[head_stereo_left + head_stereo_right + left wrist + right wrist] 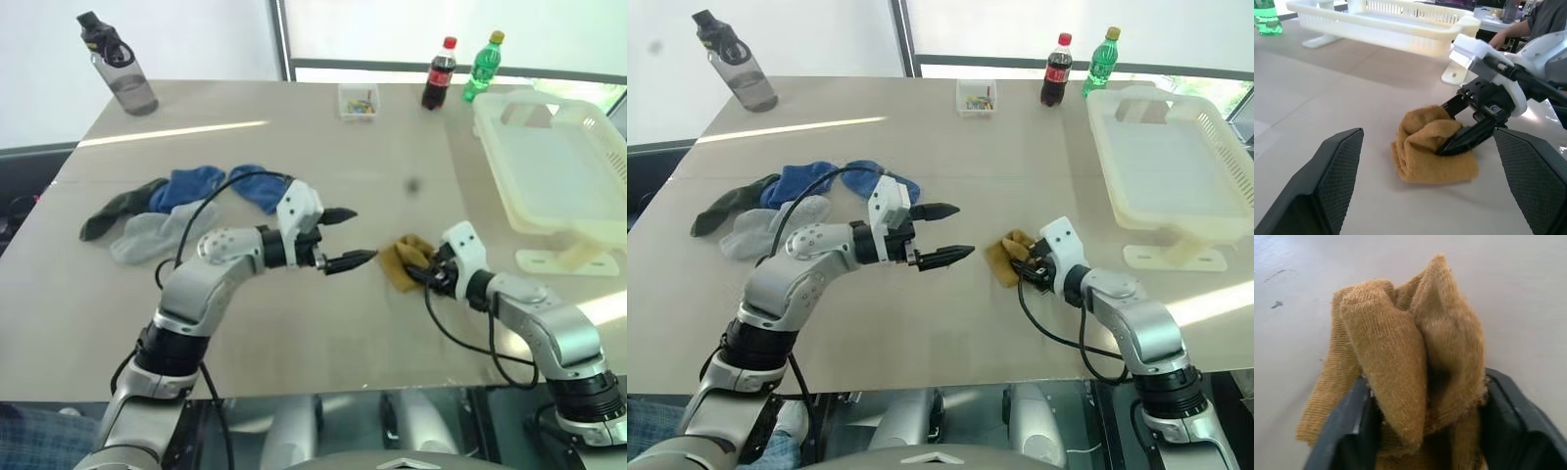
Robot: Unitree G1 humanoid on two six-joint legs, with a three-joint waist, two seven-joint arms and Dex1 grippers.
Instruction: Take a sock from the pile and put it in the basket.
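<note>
I see mustard sock (1410,367): fuzzy knit cloth, ribbed, matt. Right gripper (1459,129) fingers: black plastic, semi-gloss. Left gripper (345,238) pads (1332,181): matt, fine cross-hatch texture. Basket (588,147) at 2 o'clock: translucent white plastic, slotted. Table (294,323): smooth, matt beige.

On the table (323,323) in front of you, the pile (171,206) lies to your left. One sock (404,260) sits apart near the middle, between the right gripper's (428,274) fingers, with the left gripper (348,238) just left of it. The basket (554,166) stands at the right edge; behind it stand two bottles (460,70).
</note>
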